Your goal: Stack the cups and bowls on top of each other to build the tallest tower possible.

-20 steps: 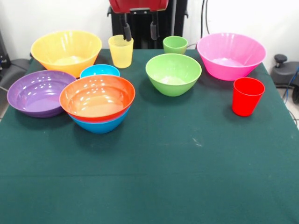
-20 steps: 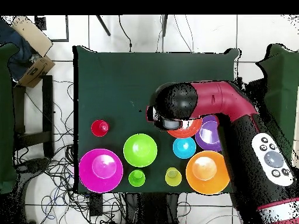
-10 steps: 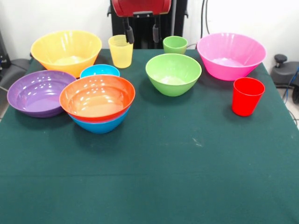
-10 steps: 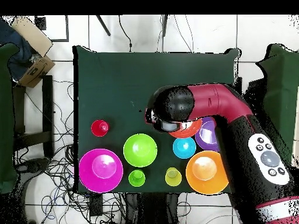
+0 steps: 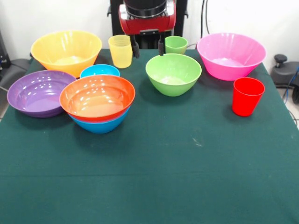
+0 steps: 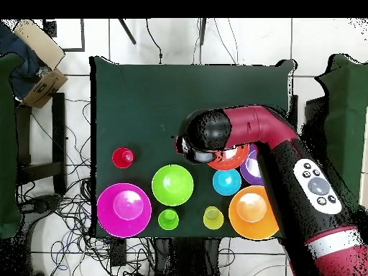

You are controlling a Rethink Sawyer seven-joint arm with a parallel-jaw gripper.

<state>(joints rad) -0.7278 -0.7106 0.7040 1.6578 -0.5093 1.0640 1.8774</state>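
The gripper (image 5: 148,47) hangs from the red arm (image 6: 266,133) with its two dark fingers (image 5: 136,49) spread apart and empty; nothing lies between them. In the front view it sits above the far edge of the green bowl (image 5: 173,73), which serves here as the landmark.

Relative to the green bowl in the front view:
- The yellow cup (image 5: 121,51) stands to the left and farther back, just beside the gripper's left finger.
- The light green cup (image 5: 175,45) stands directly behind the bowl, just beside the right finger.
- The pink bowl (image 5: 231,55) sits to the right and slightly behind.
- The red cup (image 5: 247,96) stands upright to the right and nearer the camera, well apart.
- The red-orange bowl (image 5: 97,97) sits to the left and nearer, nested in the big blue bowl (image 5: 100,125); this two-bowl pile is the only stack.
- The small blue bowl (image 5: 99,71) sits behind that pile, touching or nearly touching it.
- The purple bowl (image 5: 39,92) lies farther left, against the pile.
- The yellow-orange bowl (image 5: 66,51) sits far left, behind the purple bowl.

All items rest on the green tablecloth (image 5: 187,168).
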